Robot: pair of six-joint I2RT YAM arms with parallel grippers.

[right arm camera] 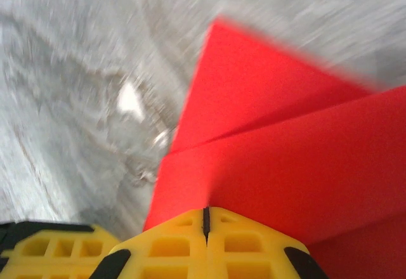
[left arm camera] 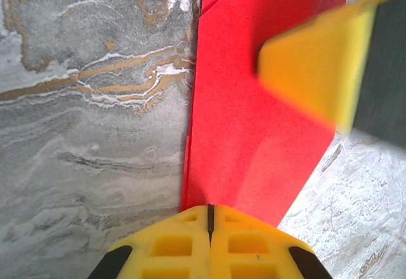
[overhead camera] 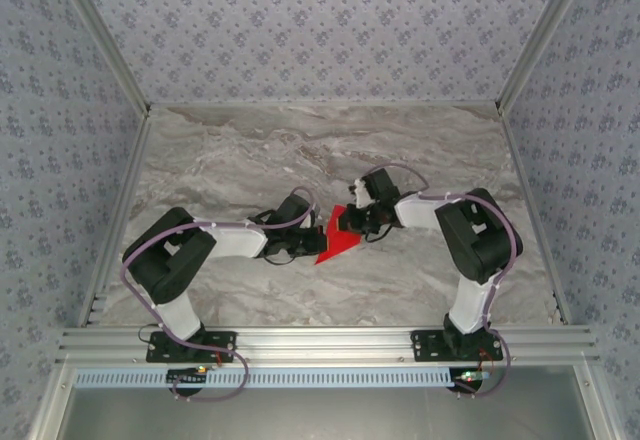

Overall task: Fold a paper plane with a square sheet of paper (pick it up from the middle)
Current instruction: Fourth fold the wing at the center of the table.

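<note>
Mid-fold at the middle of the desk (overhead camera: 240, 150): left pincer (left arm camera: 209, 214) and right pincer (right arm camera: 205, 215) both pinch the red paper (overhead camera: 336, 242); next probably calls for pressing it flat.

We see a grey marble-patterned tabletop (overhead camera: 250, 150) veined with brown; a folded sheet of thin bright red paper (overhead camera: 335, 240) sits near its middle.
</note>
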